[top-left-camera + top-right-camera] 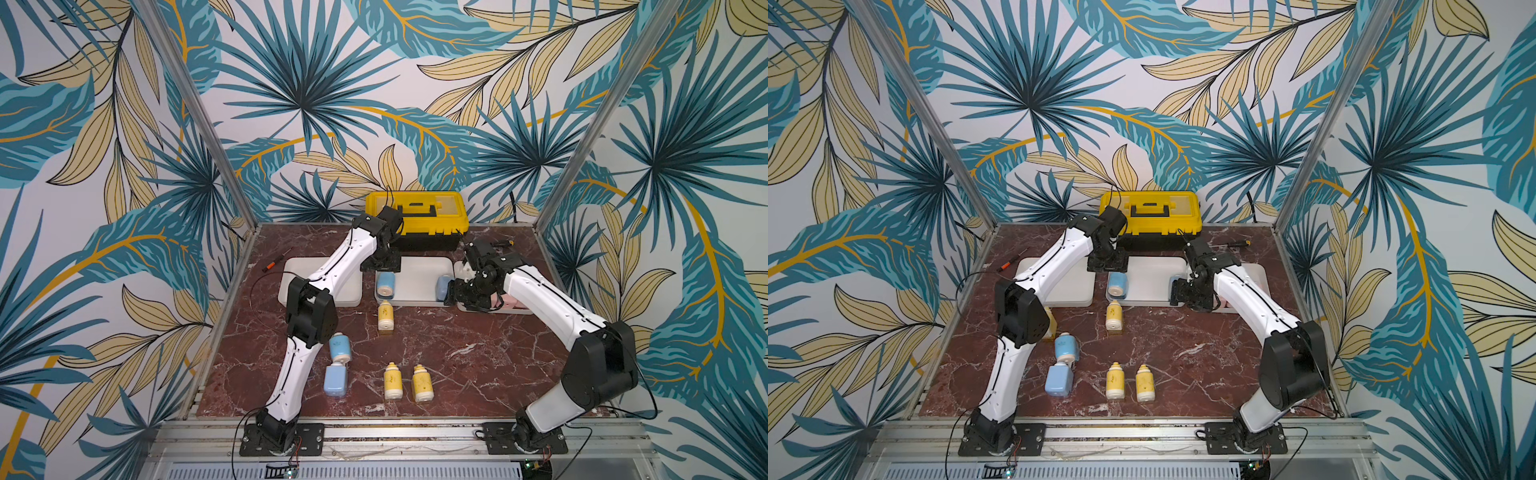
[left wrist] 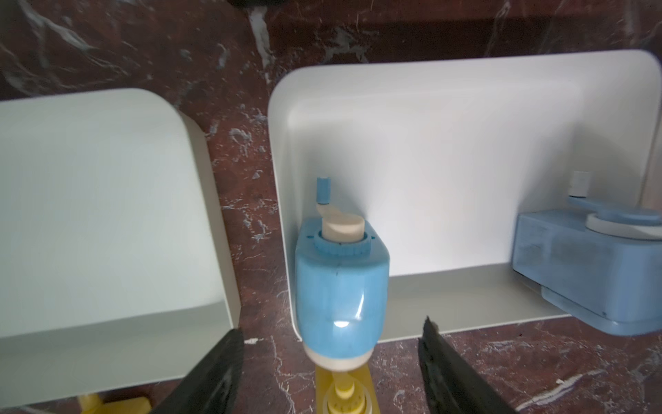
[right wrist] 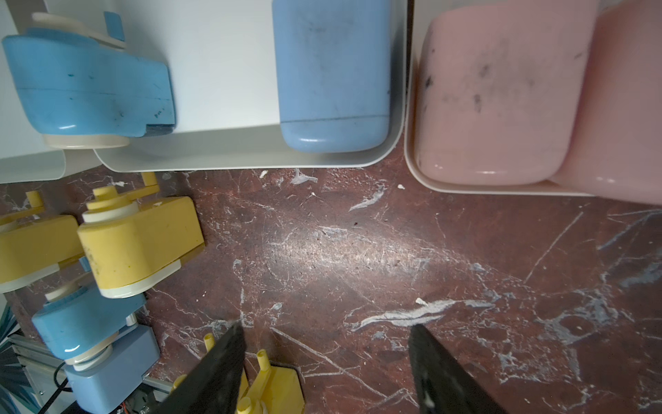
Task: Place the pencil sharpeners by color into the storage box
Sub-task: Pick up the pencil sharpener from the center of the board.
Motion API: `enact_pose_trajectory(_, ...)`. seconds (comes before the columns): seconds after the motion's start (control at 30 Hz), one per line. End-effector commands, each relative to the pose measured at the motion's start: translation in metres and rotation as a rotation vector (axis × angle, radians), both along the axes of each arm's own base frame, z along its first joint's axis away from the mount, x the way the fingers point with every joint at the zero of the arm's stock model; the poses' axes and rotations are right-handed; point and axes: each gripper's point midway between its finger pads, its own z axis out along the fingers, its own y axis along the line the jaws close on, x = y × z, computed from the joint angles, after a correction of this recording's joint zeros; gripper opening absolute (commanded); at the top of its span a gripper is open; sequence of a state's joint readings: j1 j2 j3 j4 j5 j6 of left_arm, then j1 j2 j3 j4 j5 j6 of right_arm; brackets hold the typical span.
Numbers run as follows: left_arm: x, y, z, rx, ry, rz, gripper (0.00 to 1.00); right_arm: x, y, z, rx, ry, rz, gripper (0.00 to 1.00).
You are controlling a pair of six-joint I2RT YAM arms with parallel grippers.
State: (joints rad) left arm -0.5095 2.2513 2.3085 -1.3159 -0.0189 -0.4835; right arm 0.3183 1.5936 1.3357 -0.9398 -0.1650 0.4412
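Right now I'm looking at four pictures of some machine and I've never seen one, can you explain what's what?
These are two white robot arms mounted at a marble table. Two pictures look down from overhead; two come from cameras on the wrists. The left gripper stands open either side of a blue pencil sharpener at the end of the middle tray, which holds another blue one. The right gripper is open and empty. Pink sharpeners lie in the right tray. Yellow ones and two blue ones wait on the table.

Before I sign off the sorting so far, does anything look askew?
No: the blue sharpener at the middle tray's corner lies wholly inside, its pale end stopping short of the front rim.
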Motion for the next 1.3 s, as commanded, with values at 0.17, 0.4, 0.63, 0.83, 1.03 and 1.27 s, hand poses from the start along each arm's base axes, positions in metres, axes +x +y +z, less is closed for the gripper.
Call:
enact_pose_trajectory(0.17, -0.043, 0.048, 0.088, 0.016, -0.16, 0.078, 0.79, -0.01, -0.009, 0.016, -0.018, -0.02, -0.014, 0.74)
enact_pose_trajectory(0.4, -0.126, 0.091, 0.077, 0.039, -0.093, 0.16, 0.8, -0.009, -0.009, 0.026, -0.013, -0.042, -0.002, 0.74)
enact_pose_trajectory(0.63, -0.206, 0.109, 0.044, 0.04, -0.021, 0.239, 0.81, -0.017, -0.009, 0.026, -0.007, -0.039, 0.009, 0.73)
enact_pose_trajectory(0.83, -0.238, 0.116, 0.006, 0.096, 0.058, 0.288, 0.82, -0.024, -0.01, 0.019, 0.003, -0.028, 0.01, 0.73)
enact_pose_trajectory(1.03, -0.243, 0.124, -0.017, 0.124, 0.067, 0.371, 0.83, -0.026, -0.008, 0.012, 0.011, -0.015, 0.016, 0.73)
enact_pose_trajectory(1.27, -0.23, 0.106, -0.053, 0.09, 0.11, 0.389, 0.85, -0.021, -0.003, 0.009, 0.019, 0.002, 0.035, 0.73)
